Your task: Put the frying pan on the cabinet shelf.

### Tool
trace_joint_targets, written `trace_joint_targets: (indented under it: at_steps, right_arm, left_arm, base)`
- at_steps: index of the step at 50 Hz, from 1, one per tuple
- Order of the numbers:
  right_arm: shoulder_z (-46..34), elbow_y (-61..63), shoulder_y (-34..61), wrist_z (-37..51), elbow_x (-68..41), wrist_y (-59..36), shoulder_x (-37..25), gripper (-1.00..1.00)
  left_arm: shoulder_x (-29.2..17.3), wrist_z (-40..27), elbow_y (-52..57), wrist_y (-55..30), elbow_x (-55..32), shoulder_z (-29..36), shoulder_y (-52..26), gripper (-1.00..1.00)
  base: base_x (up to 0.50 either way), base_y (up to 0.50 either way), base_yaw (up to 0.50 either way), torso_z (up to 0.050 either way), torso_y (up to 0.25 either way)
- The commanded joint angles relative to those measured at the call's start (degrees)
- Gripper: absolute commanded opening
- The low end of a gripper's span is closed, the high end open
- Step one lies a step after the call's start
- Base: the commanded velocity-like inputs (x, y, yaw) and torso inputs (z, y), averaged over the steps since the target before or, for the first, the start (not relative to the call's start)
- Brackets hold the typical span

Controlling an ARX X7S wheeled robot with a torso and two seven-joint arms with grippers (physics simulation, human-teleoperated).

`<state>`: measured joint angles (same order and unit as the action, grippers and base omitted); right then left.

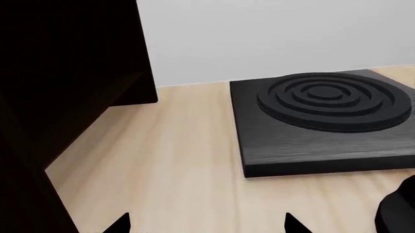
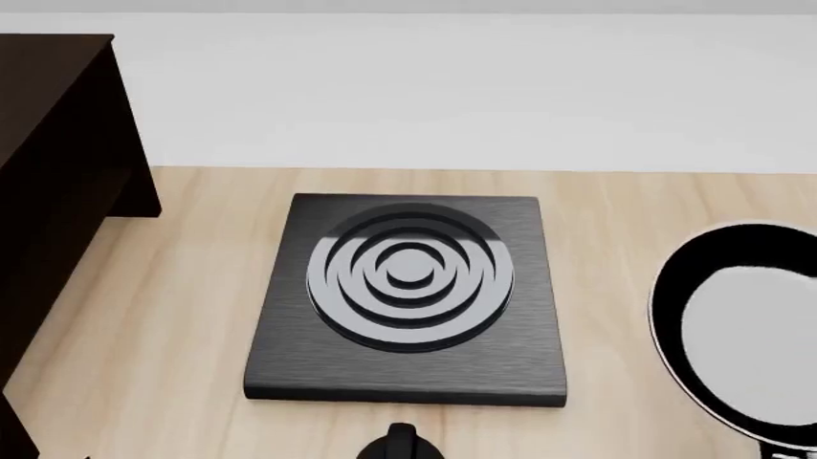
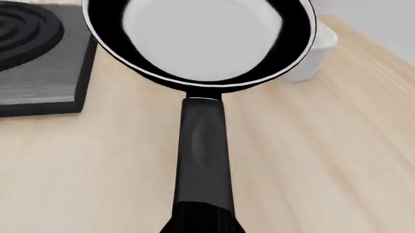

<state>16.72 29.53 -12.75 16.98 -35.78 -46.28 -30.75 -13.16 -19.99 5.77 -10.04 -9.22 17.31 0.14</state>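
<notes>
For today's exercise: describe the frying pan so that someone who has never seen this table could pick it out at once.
Start at the square black burner plate in the middle of the pale wooden table. The frying pan is to its right. It alone is round, with a black rim, a pale grey-white inside and a long black handle.

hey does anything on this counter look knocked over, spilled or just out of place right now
Nothing stands out. The burner plate lies flat and square on the wooden counter, the frying pan is held in the air to its right with an empty, clean inside, and the dark cabinet stands at the left. No spills or damage show.
</notes>
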Motion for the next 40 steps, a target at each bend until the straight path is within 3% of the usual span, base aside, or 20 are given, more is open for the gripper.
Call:
trace_joint_targets:
  at_steps: [1,21,29,40]
  right_arm:
    - [0.1,11.3,5.0,1.9,-1.1,-7.9,-3.1,-1.0]
    - [-6.8,13.9,16.2,4.2,-4.2,-15.3,-4.8,-1.0]
    - [-12.1,13.3,23.4,3.2,-4.2,-15.8,-4.8,-1.0]
    - [-14.2,14.9,35.1,4.1,-9.9,-23.7,-3.7,-1.0]
  left_arm:
    - [-0.1,0.1,-0.6,0.5,-0.3,0.3,-0.2,1.0]
    - [-0.2,0.7,0.0,-1.4,-3.3,-0.4,-1.7,1.0]
    - [-2.4,0.9,8.4,-10.7,-8.2,-2.4,-5.6,1.0]
    - [-7.6,3.1,16.5,-25.9,-13.8,-3.9,-16.7,1.0]
  base:
    - [0.0,0.0,0.0,0.0,0.0]
    - [0.0,0.0,0.0,0.0,0.002]
    - [0.0,0.0,0.0,0.002,0.001]
    - [0.0,0.0,0.0,0.0,0.002]
